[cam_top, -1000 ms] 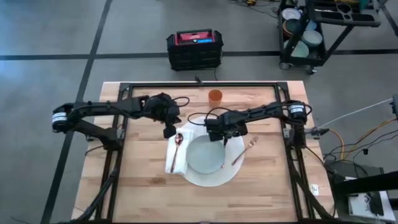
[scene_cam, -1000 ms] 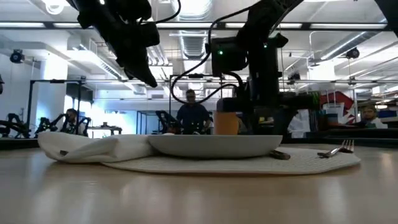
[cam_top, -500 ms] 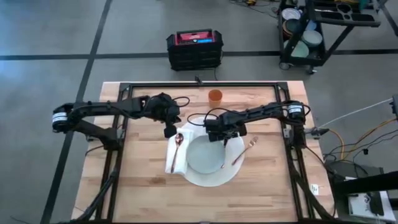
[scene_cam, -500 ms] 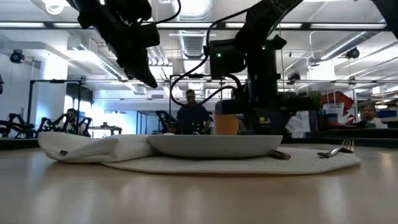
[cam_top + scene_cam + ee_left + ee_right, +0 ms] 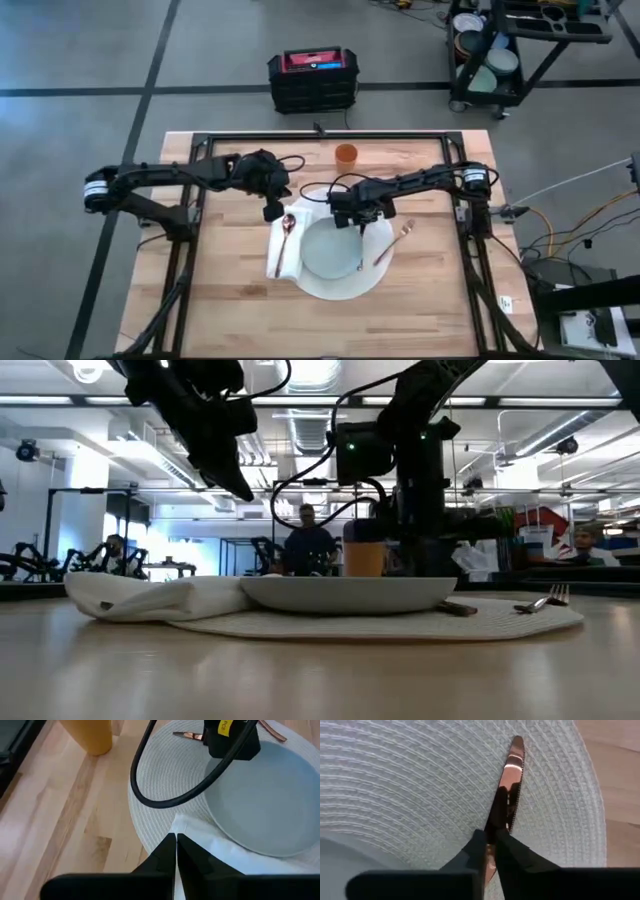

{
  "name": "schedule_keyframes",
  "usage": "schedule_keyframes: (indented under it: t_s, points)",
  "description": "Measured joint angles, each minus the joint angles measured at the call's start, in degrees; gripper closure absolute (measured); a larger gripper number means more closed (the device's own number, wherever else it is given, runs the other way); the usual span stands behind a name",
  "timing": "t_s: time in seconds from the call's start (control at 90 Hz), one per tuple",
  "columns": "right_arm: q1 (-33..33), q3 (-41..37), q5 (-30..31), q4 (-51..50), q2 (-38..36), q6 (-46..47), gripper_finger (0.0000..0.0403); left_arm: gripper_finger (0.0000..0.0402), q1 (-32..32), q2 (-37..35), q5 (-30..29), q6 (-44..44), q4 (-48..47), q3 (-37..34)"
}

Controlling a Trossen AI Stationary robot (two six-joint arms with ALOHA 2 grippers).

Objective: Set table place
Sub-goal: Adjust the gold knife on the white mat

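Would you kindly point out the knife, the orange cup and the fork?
knife [image 5: 509, 772]: right wrist view, on its blade.
orange cup [image 5: 346, 154]: high view, on its top opening.
fork [image 5: 393, 243]: high view, mid-handle.

A robotics lab: open concrete floor [image 5: 80, 60], equipment cart [image 5: 510, 50], seated people [image 5: 308, 545] behind.

Grey concrete floor [image 5: 80, 60], black crate [image 5: 313, 78], wheeled cart [image 5: 515, 45], ceiling lights [image 5: 85, 372]

Both arms reach inward, left claw [image 5: 272, 211] pinched closed, right claw [image 5: 360, 226] clamped shut, pointing down.
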Motion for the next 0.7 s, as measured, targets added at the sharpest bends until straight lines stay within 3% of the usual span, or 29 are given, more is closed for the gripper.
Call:
schedule_keyframes:
  t_s: [0.7]
  points:
    - [0.4, 3.7, -0.6, 0.0, 0.1, -3.3, 0.0403, 0.0402, 0.0, 0.0, 0.0, 0.0, 0.0, 0.0]
